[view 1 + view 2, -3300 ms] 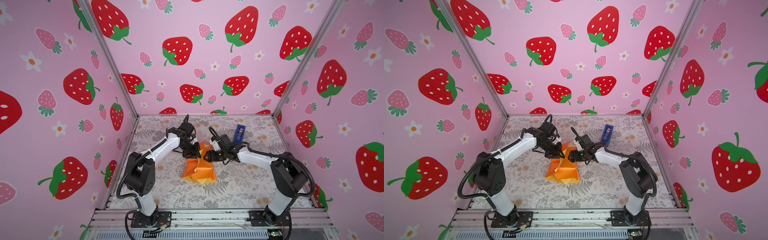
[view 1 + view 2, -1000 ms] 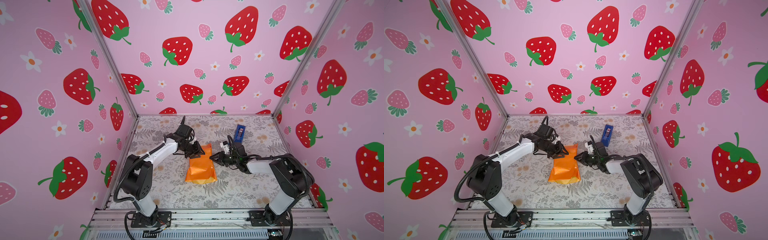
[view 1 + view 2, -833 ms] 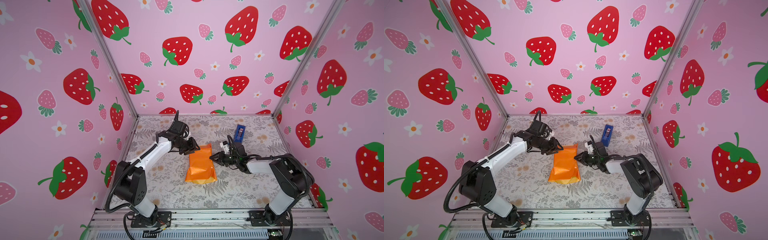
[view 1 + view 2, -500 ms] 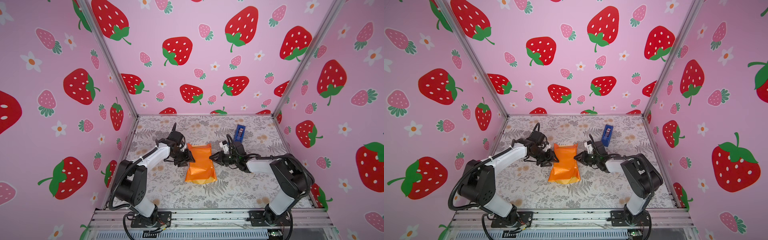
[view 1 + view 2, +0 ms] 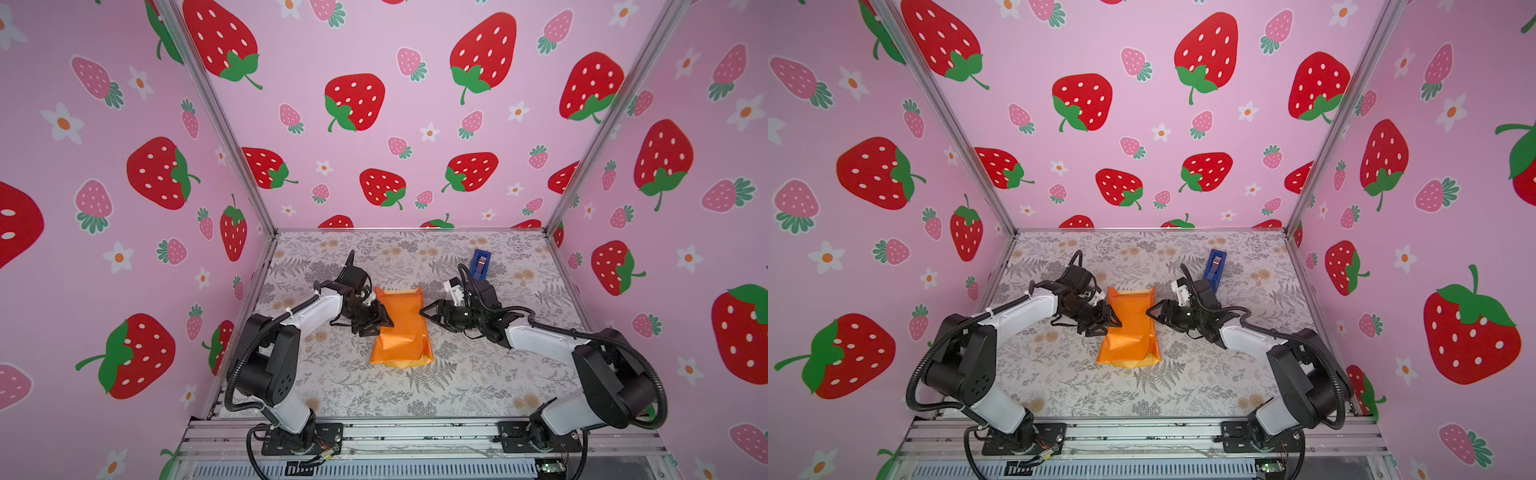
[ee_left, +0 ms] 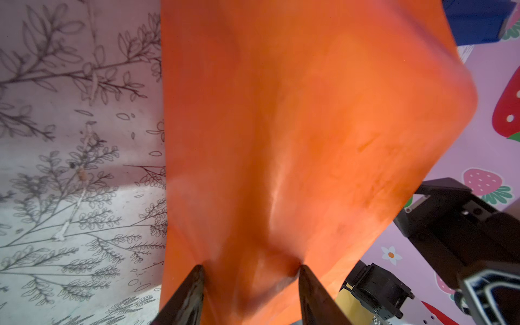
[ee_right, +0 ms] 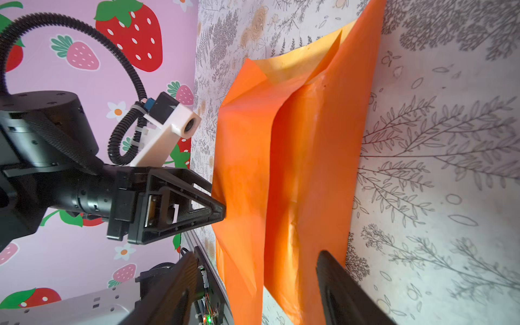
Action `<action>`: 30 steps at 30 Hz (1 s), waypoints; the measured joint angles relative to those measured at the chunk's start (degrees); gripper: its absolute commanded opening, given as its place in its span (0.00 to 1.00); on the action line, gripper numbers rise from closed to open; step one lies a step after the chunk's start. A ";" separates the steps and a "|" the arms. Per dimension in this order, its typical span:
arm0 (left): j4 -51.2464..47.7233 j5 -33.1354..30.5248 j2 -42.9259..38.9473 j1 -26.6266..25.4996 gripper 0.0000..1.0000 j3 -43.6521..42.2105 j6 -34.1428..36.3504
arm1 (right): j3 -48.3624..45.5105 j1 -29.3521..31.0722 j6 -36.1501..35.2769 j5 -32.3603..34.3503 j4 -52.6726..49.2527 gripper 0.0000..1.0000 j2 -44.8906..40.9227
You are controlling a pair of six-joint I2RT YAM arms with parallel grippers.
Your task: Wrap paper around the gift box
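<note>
Seeing left gripper (image 5: pixel 387 323) parted, tips pressing one side of folded paper (image 5: pixel 401 334); right gripper (image 5: pixel 424 315) spread wide just beside opposite edge, low over table (image 5: pixel 457 374)

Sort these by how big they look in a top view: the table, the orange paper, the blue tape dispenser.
1. Table
2. Paper
3. Tape dispenser, clearly smallest, even though it sits farther back.

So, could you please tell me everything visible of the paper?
The paper is a glossy bright orange sheet folded into a long bundle lying on the table, its length running front to back. Two flaps overlap along the top; the far end gapes, showing a pale yellow inside. What it covers is hidden. The left gripper touches its left side; the right gripper, open, sits at its right edge.
</note>
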 measured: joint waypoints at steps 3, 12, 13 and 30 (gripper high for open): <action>0.04 0.00 0.00 0.00 0.54 0.00 -0.50 | -0.63 0.63 -0.57 0.07 -0.81 0.77 0.04; 0.66 0.52 0.00 -0.04 0.56 0.00 -2.25 | -0.76 5.01 0.52 -0.48 0.15 0.76 3.52; 0.61 0.37 -0.02 -0.07 0.56 0.00 -2.47 | -0.76 5.38 0.76 -0.26 0.17 0.76 3.52; -6.27 -6.03 0.11 -1.09 0.56 5.42 -2.49 | -0.76 9.38 2.82 4.90 -2.40 0.36 1.18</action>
